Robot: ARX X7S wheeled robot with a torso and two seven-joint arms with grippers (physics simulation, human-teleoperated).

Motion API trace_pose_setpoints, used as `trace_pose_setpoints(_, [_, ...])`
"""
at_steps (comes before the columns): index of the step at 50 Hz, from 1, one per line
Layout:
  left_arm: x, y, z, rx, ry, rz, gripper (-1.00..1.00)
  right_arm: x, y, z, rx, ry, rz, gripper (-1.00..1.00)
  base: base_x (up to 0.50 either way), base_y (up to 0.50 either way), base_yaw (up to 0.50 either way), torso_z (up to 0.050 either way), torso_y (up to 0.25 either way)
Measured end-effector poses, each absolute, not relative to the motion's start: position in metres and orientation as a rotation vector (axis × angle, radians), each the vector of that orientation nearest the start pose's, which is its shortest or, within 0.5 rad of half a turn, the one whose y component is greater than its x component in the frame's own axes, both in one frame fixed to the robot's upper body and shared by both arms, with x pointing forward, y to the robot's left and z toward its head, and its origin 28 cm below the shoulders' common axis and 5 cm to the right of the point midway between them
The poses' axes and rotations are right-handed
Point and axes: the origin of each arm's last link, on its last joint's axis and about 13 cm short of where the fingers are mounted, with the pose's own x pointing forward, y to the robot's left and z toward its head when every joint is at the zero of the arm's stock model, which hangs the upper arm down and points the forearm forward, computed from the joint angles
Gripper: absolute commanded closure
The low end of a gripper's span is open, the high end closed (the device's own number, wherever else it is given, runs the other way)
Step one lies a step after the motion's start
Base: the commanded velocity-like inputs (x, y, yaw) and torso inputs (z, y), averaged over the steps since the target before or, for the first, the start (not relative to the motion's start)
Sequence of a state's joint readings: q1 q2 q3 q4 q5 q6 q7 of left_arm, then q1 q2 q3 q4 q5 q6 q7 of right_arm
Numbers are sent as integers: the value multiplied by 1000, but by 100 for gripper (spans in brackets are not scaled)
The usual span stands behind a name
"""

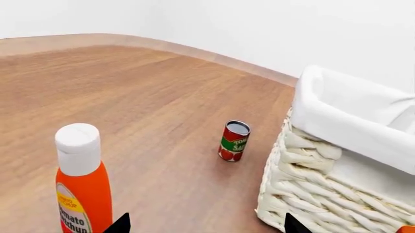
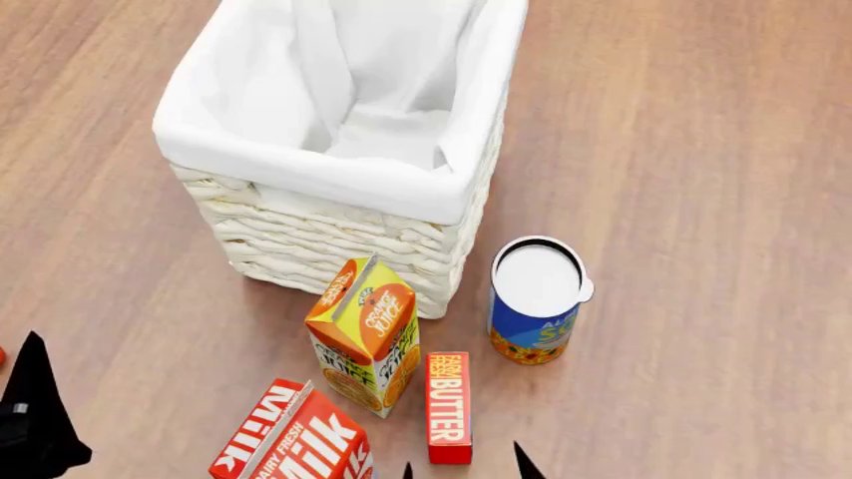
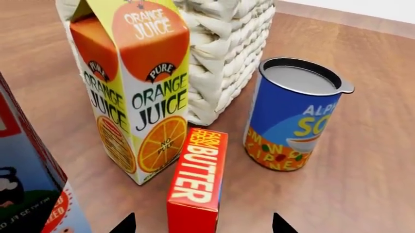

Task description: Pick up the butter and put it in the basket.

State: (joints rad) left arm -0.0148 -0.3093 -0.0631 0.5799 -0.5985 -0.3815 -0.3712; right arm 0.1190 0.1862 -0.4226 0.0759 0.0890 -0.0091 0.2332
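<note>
The butter [image 2: 449, 406] is a slim red box with white lettering, lying flat on the wooden floor in front of the basket [image 2: 333, 239]. In the right wrist view the butter [image 3: 198, 177] lies between my right gripper's [image 3: 202, 224] two open fingertips, its near end closest to them. In the head view the right gripper [image 2: 466, 467] shows only as two dark tips at the bottom edge, just below the butter. My left gripper [image 1: 204, 224] is open and empty, well away from the basket, out to its front left. It shows at the head view's lower left [image 2: 34, 419].
An orange juice carton [image 2: 362, 334] stands left of the butter and a milk carton [image 2: 295, 439] lies further left. A blue soup can [image 2: 536, 299] stands right of it. In the left wrist view a ketchup bottle [image 1: 81, 179] and a tomato sauce can [image 1: 233, 141] stand on the floor.
</note>
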Motion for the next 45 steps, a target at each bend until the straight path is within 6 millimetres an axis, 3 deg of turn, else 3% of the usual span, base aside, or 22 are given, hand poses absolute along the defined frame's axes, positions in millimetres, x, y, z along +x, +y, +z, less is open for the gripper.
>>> trace_pose_setpoints(45, [189,243,128,-266,-153,113,-100,245,-67,11,-116,26,190,-100,0,0,0,0,0])
